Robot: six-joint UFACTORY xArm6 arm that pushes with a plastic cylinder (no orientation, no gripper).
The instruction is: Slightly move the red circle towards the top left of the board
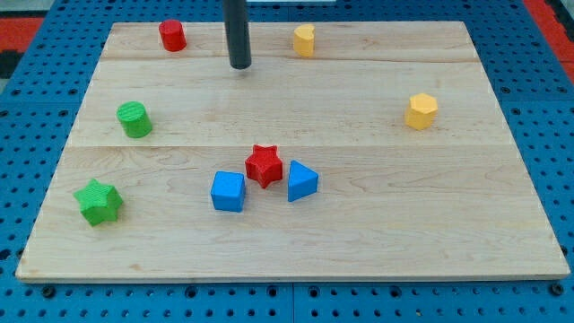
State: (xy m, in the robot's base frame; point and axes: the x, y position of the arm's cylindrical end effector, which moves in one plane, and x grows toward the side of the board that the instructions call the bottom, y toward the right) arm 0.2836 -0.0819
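Wooden board, my tip right of red circle

The board is pale, smooth wood with visible grain. The green circle has a smooth top. The rod looks matt dark.

A star sits between a cube at its left and a triangular block at its right.

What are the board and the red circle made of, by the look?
Pale wooden board: looks like unvarnished wood, given visible grain and plank seams, matte. Red round cylinder block: probably plastic, given uniform saturated colour and slight sheen; possibly 3D-printed, can't confirm.
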